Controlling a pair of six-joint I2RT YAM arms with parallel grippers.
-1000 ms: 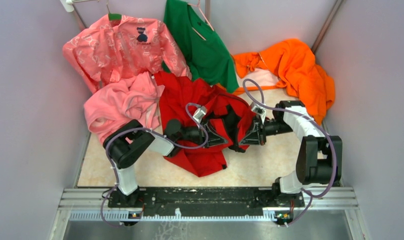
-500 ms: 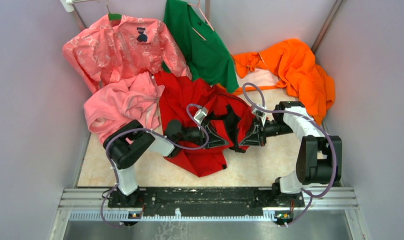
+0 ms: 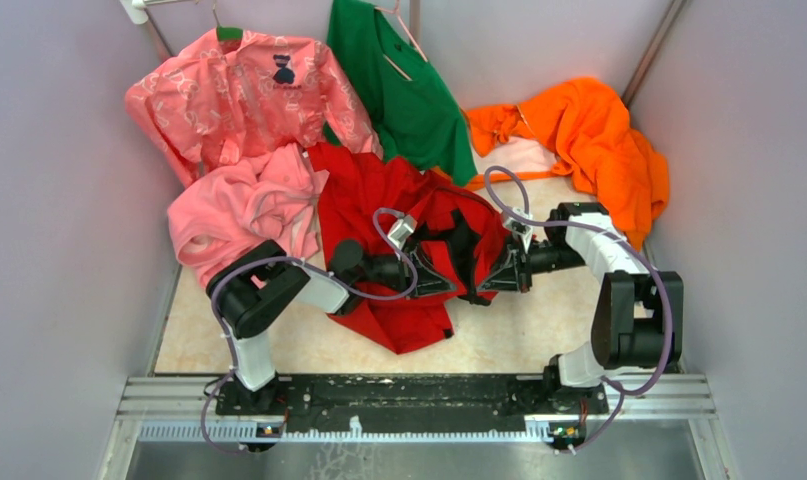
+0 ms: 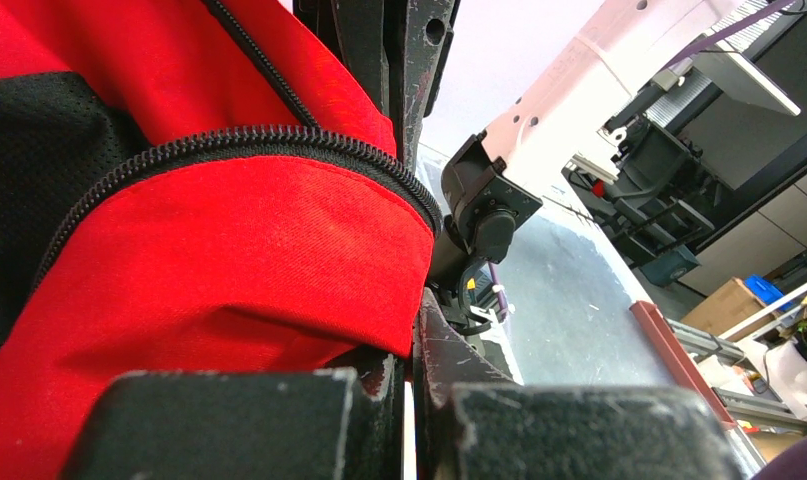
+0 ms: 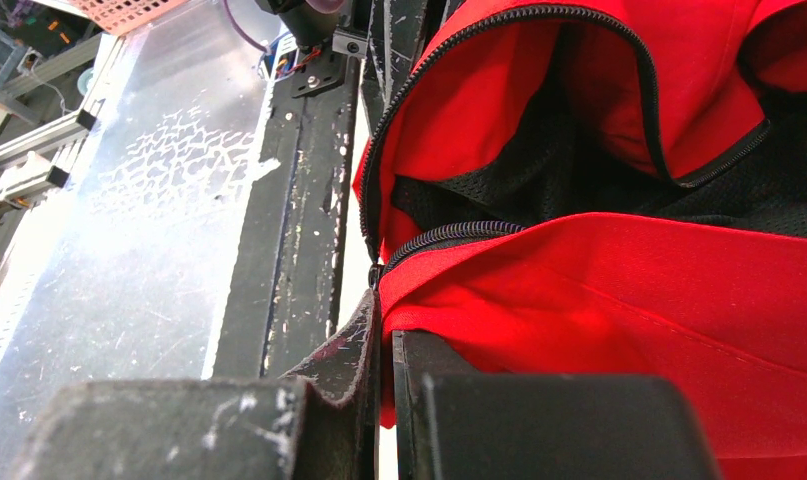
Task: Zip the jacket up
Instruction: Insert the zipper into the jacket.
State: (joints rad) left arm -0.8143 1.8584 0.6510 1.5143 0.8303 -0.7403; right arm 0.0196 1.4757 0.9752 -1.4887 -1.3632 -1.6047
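The bright red jacket [image 3: 364, 190] lies crumpled in the middle of the table, partly open, with its dark lining [image 5: 539, 180] showing. My left gripper [image 3: 447, 280] is shut on a fold of its red cloth [image 4: 229, 250], just under a curve of dark zipper teeth [image 4: 279, 140]. My right gripper [image 3: 486, 283] faces it from the right, a short way off. It is shut on the jacket's edge [image 5: 629, 290], where the two zipper rows [image 5: 449, 232] meet. In the wrist views, the left gripper [image 4: 416, 330] and the right gripper [image 5: 384, 330] show red cloth pinched between closed fingers.
A plain pink fleece [image 3: 244, 210] lies left of the jacket. A patterned pink shirt [image 3: 239, 90] and a green garment [image 3: 399, 80] hang at the back. An orange garment [image 3: 599, 140] is heaped at the back right. Walls close both sides, and a metal rail [image 3: 409, 395] runs along the near edge.
My right gripper has stayed in place, with the cloth still in it. The left arm and the jacket look unchanged.
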